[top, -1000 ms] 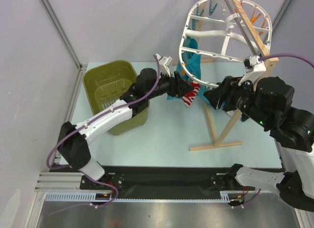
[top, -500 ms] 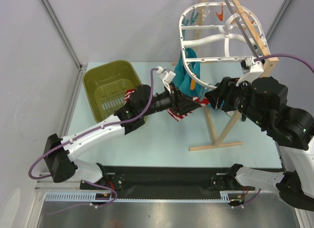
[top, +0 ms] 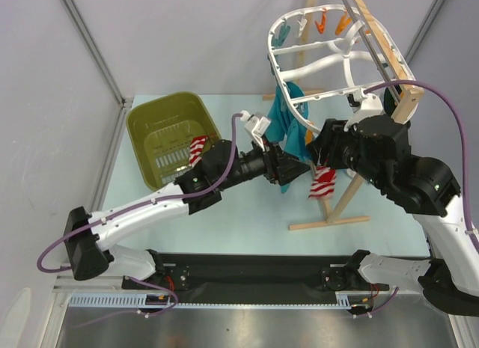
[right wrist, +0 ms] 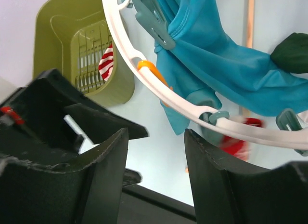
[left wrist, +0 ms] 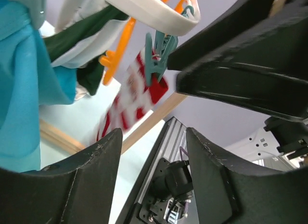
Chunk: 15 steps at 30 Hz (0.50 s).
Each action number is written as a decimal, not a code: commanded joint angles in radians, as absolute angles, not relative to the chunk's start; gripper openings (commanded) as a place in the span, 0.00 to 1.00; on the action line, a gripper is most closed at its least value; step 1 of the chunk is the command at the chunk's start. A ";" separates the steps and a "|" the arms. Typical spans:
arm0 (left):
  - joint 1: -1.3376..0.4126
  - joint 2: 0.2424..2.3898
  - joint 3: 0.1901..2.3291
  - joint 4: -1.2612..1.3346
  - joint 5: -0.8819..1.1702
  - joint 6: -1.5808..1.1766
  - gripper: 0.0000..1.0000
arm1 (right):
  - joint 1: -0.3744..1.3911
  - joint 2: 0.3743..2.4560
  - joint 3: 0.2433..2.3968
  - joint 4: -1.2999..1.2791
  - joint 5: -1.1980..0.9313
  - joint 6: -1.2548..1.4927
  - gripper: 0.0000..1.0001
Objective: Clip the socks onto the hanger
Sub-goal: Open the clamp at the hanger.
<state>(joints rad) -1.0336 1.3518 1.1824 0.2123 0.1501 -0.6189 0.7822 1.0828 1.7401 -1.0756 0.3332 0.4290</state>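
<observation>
Where the olive-green basket (top: pixel 161 131) stands on the tabletop (top: pixel 254 213), well left of the hanger (left wrist: pixel 154 12) and lower than it, a sock (top: pixel 197 150), striped red and white, lies inside the basket on the side facing the hanger. Just under the hanger's lower-left rim, the left gripper (top: pixel 288 167) points toward it with its fingers spread wide and nothing between them; its wrist view looks up at the rim from beneath. Teal cloths (top: pixel 288 127) hang clipped along that stretch of the hanger, with a dark green cloth (left wrist: pixel 82 41) among them. Below the hanger's lowest part, the hanging sock (top: pixel 322 185), also striped red and white, dangles from a teal clip (left wrist: pixel 159 50) on the rim, next to an orange clip (left wrist: pixel 115 58). It hangs just right of the left gripper, apart from its fingers, and directly beneath the right gripper (top: pixel 320 150). The right gripper is close to the hanger's lower rim on its right side, fingers wide apart and holding nothing. Whether the sock brushes it I cannot tell. Below and right of the hanger, the wooden stand (top: pixel 337 221) rests on the tabletop.
</observation>
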 commanded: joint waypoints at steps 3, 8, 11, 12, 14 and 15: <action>-1.032 1.217 1.134 0.193 0.054 -0.583 0.60 | 0.779 1.114 1.710 -0.942 0.334 0.410 0.55; -1.034 1.149 1.068 0.186 0.048 -0.581 0.51 | 0.773 1.204 1.759 -0.896 0.314 0.379 0.55; -1.042 1.128 1.005 0.241 0.049 -0.604 0.48 | 0.766 1.241 1.785 -0.851 0.288 0.359 0.55; -1.045 1.127 0.993 0.251 0.048 -0.610 0.49 | 0.762 1.273 1.795 -0.832 0.276 0.344 0.55; -1.052 1.149 0.973 0.285 0.057 -0.630 0.48 | 0.756 1.308 1.825 -0.828 0.249 0.331 0.55; -1.057 1.161 0.971 0.301 0.061 -0.632 0.48 | 0.756 1.339 1.859 -0.828 0.241 0.325 0.55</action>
<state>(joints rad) -1.0412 1.1385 0.9943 0.2325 0.0624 -0.6106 0.7631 1.2858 1.7821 -0.8886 0.2855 0.3805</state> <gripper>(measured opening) 0.482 0.551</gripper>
